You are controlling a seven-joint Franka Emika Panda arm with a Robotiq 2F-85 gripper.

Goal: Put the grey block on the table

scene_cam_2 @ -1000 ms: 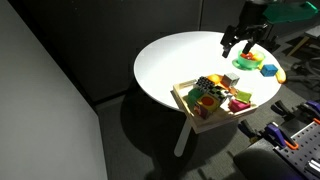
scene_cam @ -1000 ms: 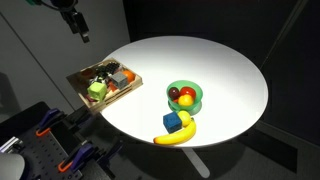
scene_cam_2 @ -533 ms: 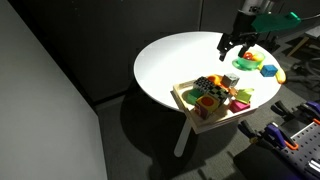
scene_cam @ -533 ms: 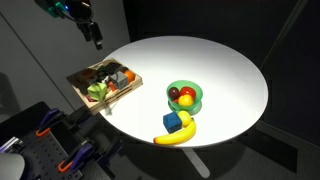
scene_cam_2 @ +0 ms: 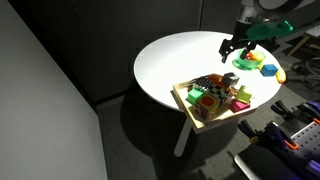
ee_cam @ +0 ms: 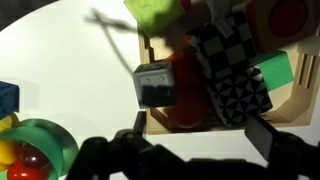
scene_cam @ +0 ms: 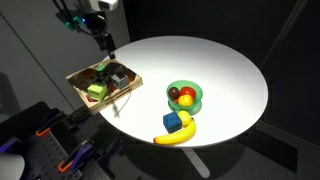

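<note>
The grey block (ee_cam: 155, 84) is a small matte cube lying in the wooden tray (ee_cam: 215, 125) among other toys, next to a black-and-white checkered piece (ee_cam: 228, 68). In the wrist view my gripper (ee_cam: 200, 140) is open and empty, with its dark fingers (ee_cam: 272, 135) at the bottom, just short of the tray's near edge. In both exterior views the gripper (scene_cam: 106, 44) (scene_cam_2: 236, 50) hangs above the tray (scene_cam: 88, 100) (scene_cam_2: 186, 101) at the rim of the round white table (scene_cam: 205, 60) (scene_cam_2: 175, 55). I can pick the grey block out in the exterior views.
A green bowl (scene_cam: 194, 99) with fruit, a blue cube (scene_cam: 173, 121) and a banana (scene_cam: 176, 137) lie on the table near its front edge. The bowl (ee_cam: 45, 140) and blue cube (ee_cam: 6, 97) also show in the wrist view. Green blocks (ee_cam: 274, 70) lie in the tray.
The gripper has moved down and in from beyond the table's edge to a spot above the tray. Nothing on the table or in the tray has moved.
</note>
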